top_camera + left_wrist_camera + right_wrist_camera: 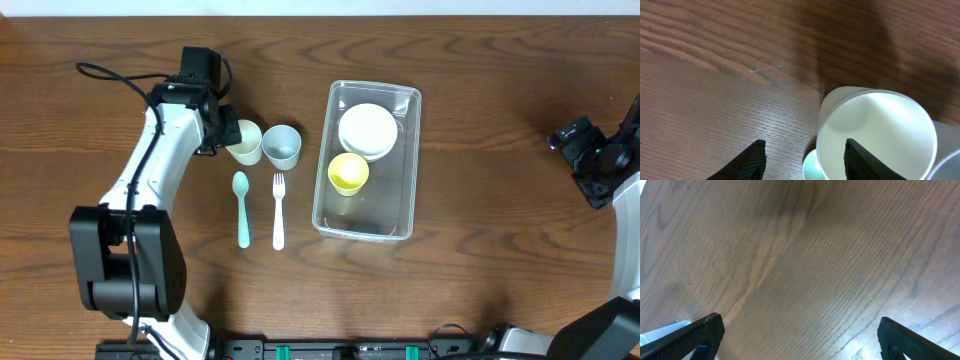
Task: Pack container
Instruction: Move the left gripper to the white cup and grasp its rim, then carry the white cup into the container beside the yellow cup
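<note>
Left end effector point(805, 152) at cream cup point(875, 132), container point(380, 207) well apart.

The table point(480, 300) is of dark brown wood, with a clear grain running along its length. A pale strip point(320, 6) shows beyond its far edge.

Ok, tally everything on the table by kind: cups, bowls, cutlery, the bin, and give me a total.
Cups: 3 (pale cream plastic cup, grey-blue plastic cup, yellow plastic cup)
Bowls: 1 (round white bowl)
Spoons: 1 (teal plastic spoon)
Forks: 1 (white plastic fork)
Containers: 1 (clear rectangular plastic container)
Total: 7
</note>
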### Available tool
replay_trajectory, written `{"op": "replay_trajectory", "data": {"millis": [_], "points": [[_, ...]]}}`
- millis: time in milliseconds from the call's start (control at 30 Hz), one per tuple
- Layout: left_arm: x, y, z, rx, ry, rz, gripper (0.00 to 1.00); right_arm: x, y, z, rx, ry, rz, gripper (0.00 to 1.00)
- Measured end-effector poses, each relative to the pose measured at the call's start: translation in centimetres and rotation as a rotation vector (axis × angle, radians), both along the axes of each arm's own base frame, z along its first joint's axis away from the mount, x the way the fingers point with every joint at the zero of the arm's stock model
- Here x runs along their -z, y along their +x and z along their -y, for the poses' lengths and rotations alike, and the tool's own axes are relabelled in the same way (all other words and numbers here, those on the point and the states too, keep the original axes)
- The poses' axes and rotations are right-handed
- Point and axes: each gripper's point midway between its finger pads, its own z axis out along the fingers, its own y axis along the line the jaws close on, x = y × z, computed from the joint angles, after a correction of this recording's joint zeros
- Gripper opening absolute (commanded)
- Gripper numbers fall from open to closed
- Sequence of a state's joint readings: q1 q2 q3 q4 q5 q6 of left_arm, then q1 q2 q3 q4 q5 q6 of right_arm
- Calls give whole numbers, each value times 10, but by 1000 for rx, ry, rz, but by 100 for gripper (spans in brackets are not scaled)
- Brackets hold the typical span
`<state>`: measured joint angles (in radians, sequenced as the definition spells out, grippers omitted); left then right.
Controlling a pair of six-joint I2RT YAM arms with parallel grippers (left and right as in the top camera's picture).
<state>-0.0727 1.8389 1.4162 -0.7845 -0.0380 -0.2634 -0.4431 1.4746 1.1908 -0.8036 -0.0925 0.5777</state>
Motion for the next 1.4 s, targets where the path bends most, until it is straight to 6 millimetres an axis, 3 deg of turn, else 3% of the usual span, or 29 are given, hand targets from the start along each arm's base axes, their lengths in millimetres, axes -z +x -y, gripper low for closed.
{"op": "replay_trajectory", "data": {"millis": [100, 1033, 1167, 1333, 1400], "points": [[5, -1, 0, -5, 0, -14, 41, 0, 0, 0, 0, 0, 0, 99], [25, -3, 5, -39, -34, -63, 36, 0, 0, 0, 0, 0, 0, 99], [38, -4, 7, -42, -46, -92, 24, 0, 0, 0, 0, 0, 0, 99], [40, -4, 9, -38, -55, -99, 24, 0, 0, 0, 0, 0, 0, 99], [40, -4, 9, -38, -58, -99, 19, 0, 0, 0, 0, 0, 0, 99]]}}
